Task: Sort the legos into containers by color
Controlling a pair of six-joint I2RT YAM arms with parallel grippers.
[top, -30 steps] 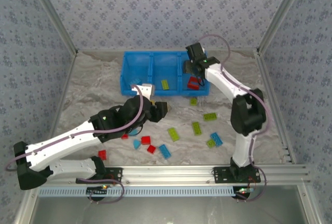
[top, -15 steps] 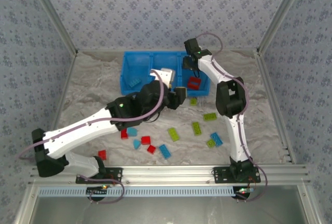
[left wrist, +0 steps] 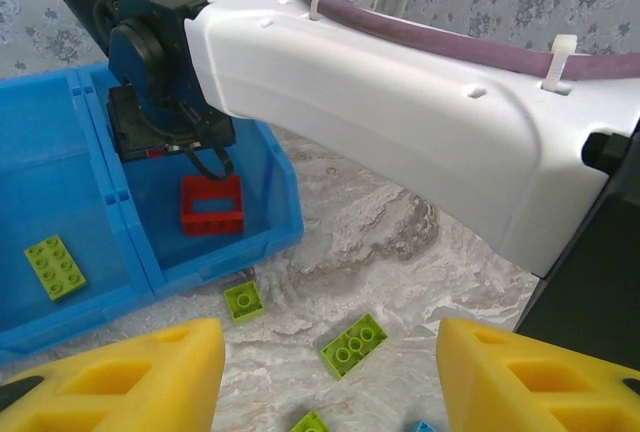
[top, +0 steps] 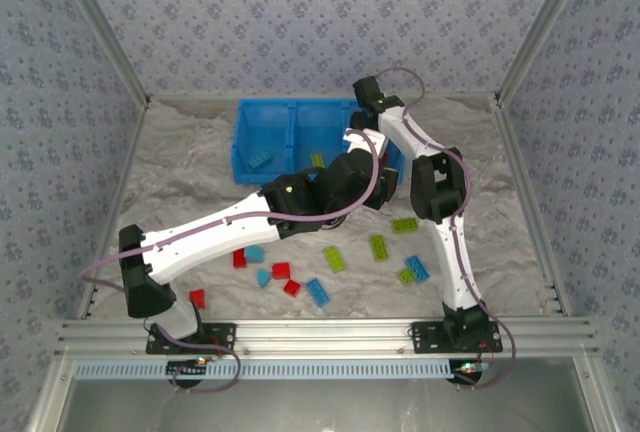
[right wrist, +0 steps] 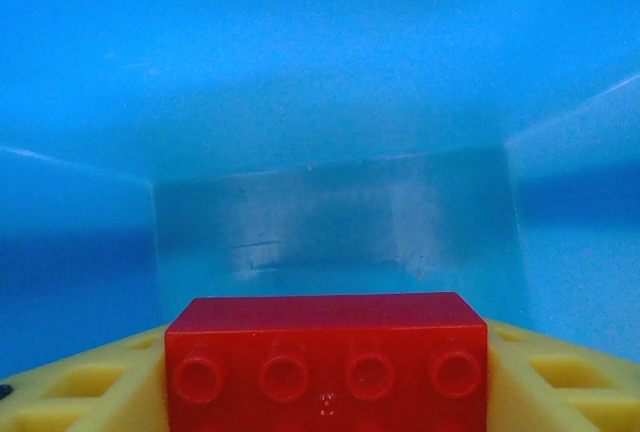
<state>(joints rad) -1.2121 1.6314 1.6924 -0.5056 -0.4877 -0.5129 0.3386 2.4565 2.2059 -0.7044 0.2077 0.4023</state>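
The blue bin (top: 262,104) stands at the back with three containers side by side. My right gripper (right wrist: 325,392) is inside the right container (left wrist: 215,264), opening around a red lego (right wrist: 325,357) that sits flush between its yellow fingers. Another red lego (left wrist: 212,205) lies on that container's floor. A green lego (left wrist: 55,265) lies in the middle container and a blue one (top: 260,160) in the left. My left gripper (left wrist: 330,377) hovers open over the table in front of the right container, above two green legos (left wrist: 353,342) (left wrist: 243,300).
Loose legos lie across the marbled table: green (top: 404,224), blue (top: 318,291) and red (top: 281,270) among them, plus a red one (top: 197,298) near the left arm's base. My left arm (top: 230,222) stretches diagonally over the table. Metal frame posts border both sides.
My left arm has swung right and toward the back, from the table's middle to the bin's right end. The right arm has folded in, with its gripper staying at the right container.
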